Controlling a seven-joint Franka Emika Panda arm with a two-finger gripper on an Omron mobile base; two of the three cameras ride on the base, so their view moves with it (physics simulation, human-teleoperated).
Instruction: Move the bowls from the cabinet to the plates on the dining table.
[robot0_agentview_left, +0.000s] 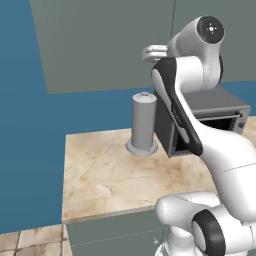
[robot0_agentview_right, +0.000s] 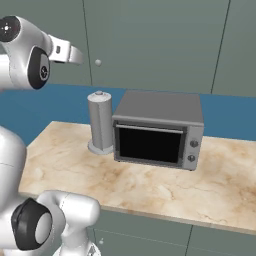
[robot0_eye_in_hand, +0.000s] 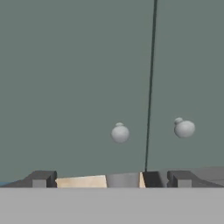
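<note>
The jaws stand spread wide and empty, facing the shut doors of the cabinet (robot0_eye_in_hand: 78, 65), its two round knobs (robot0_eye_in_hand: 120, 133) just ahead on either side of the door seam. The bowls are presumably behind those doors; I cannot see them. Best to centre on one knob, close squarely and pull straight out, clear of the toaster oven (robot0_agentview_right: 157, 130) and the grey canister (robot0_agentview_right: 100, 122) along the worktop's (robot0_agentview_right: 150, 190) back edge.

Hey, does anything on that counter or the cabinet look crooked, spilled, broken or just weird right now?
Nothing stands out. The cabinet doors are shut and flush, the two round knobs sit level, the grey cylinder stands upright beside the toaster oven, and the marble counter shows no spill. The open gripper faces the doors.
</note>
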